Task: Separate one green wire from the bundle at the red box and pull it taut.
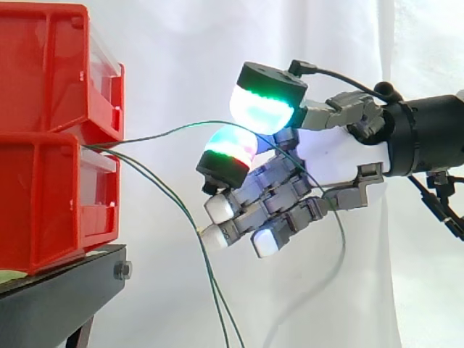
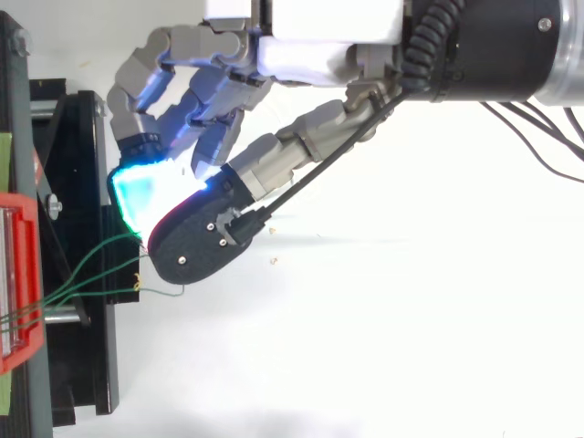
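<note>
Just beyond the black stand's point(image 1: 65, 290) edge, in open room, the hand point(image 1: 326, 163) pinches one green wire point(image 1: 167, 130) from the red bins point(image 1: 43, 203)

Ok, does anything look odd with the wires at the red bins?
Nothing damaged. The green wire pinched in the hand bows in a slack arc from the red bins; the other wires droop loosely.

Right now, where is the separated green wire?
Side view: the green wire arcs from the red bins at left to the hand, pinched between its glowing pads, above the hanging wires.
</note>
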{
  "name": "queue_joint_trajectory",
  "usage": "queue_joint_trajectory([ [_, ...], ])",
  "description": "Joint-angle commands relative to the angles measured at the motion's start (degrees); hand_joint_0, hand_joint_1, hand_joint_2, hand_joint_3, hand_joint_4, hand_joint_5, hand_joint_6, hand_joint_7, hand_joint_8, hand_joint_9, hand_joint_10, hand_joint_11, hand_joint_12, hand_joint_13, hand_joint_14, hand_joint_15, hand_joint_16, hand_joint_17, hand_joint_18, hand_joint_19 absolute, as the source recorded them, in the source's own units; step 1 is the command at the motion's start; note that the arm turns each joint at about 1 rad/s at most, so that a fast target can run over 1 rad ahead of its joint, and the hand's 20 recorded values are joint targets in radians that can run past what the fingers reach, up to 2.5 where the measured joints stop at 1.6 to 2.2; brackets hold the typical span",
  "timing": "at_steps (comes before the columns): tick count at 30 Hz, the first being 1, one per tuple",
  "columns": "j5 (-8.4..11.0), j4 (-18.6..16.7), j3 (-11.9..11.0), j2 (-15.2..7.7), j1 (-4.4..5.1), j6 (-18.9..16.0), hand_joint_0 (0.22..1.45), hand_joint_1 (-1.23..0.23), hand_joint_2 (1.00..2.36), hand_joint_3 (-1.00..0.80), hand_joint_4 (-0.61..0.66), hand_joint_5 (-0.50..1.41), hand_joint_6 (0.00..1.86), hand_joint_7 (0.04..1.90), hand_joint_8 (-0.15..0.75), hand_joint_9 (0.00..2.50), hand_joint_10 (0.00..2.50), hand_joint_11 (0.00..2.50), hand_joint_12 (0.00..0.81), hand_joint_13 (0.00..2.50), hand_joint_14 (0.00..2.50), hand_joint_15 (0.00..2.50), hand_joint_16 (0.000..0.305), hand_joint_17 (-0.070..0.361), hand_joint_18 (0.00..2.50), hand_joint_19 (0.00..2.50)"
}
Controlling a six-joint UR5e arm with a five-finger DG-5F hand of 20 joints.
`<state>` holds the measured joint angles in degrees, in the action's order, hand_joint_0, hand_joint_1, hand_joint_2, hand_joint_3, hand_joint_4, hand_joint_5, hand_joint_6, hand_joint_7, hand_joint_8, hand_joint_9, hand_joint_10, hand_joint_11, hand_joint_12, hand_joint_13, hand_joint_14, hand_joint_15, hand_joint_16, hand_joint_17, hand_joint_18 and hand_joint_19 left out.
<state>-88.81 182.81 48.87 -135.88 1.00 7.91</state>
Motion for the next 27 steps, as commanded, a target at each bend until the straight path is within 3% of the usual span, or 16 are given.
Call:
queue_joint_trajectory([
  [1, 0.04, 0.00, 0.00, 0.00, -0.04, 0.00, 0.68, -0.88, 1.00, -0.45, 0.21, -0.21, 0.90, 0.97, 0.299, 0.76, 0.01, 0.47, 0.297, 0.73, 0.01, 0.19, 0.045, 0.102, 0.85, 0.33],
  [6, 0.12, 0.09, 0.09, 0.00, 0.14, 0.00, 0.67, -0.86, 1.01, -0.43, 0.22, -0.21, 0.90, 0.99, 0.301, 0.76, 0.01, 0.46, 0.295, 0.73, 0.01, 0.19, 0.046, 0.102, 0.86, 0.33],
  [12, 0.04, 0.70, 0.70, 0.00, 0.32, 0.00, 0.56, -0.69, 1.00, -0.50, 0.23, -0.21, 0.87, 0.96, 0.310, 0.76, 0.01, 0.46, 0.308, 0.73, 0.01, 0.21, 0.048, 0.107, 0.86, 0.36],
  [18, -0.05, 0.18, 3.25, 0.00, 0.40, -0.26, 0.51, -0.62, 1.00, -0.50, 0.24, -0.20, 0.86, 0.91, 0.328, 0.79, 0.01, 0.46, 0.321, 0.75, 0.01, 0.21, 0.051, 0.115, 0.88, 0.36],
  [25, 0.21, -5.63, 6.59, -0.09, 0.75, -1.49, 0.50, -0.60, 1.00, -0.50, 0.22, -0.21, 0.84, 0.93, 0.336, 0.86, 0.01, 0.53, 0.308, 0.96, 0.01, 0.36, 0.053, 0.120, 0.95, 0.38],
  [27, 0.39, -8.79, 8.17, -0.09, 0.93, -2.46, 0.50, -0.59, 1.00, -0.50, 0.22, -0.21, 0.84, 0.92, 0.337, 0.88, 0.01, 0.55, 0.311, 1.00, 0.01, 0.39, 0.054, 0.121, 0.95, 0.39],
])
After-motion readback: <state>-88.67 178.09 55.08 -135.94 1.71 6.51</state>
